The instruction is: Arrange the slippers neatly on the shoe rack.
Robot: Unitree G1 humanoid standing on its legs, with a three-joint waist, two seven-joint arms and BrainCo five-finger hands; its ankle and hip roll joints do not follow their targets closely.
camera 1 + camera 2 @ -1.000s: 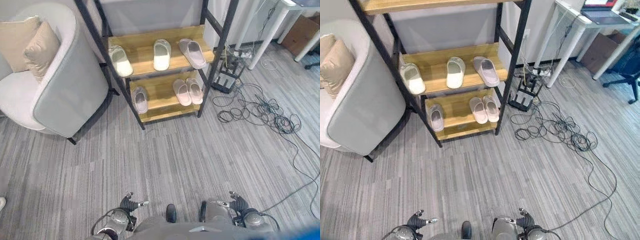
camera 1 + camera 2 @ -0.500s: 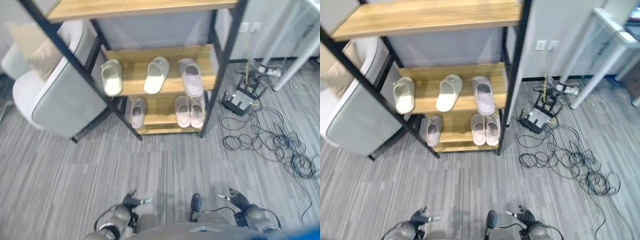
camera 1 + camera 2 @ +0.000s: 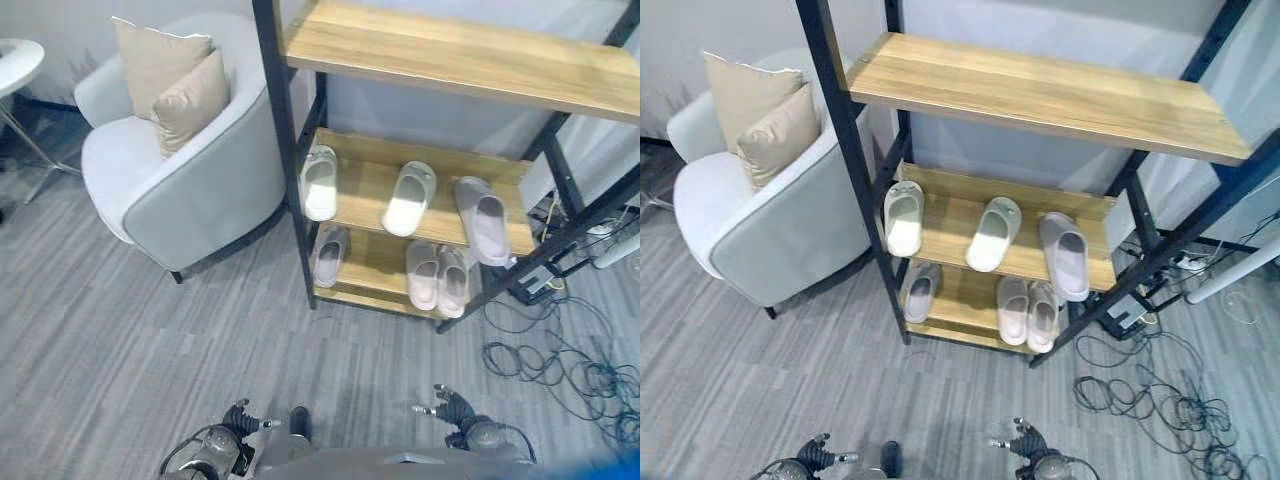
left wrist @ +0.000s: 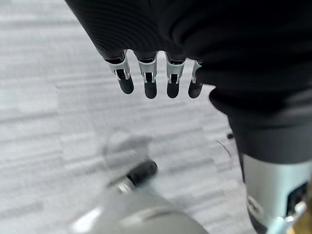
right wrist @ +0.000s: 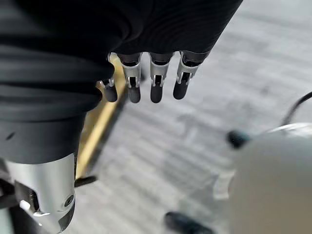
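Each hand is covered over its back and wrist by a dark ribbed cover. On the left hand (image 4: 156,78), short silver fingers (image 4: 150,73) with slotted metal links are ended by rounded dark tips. The same build is seen on the right hand (image 5: 146,73), whose silver fingers (image 5: 156,78) are set in a row. Beside each cover, a smooth silver-grey thumb segment is seen, marked by a small round screw on the right.
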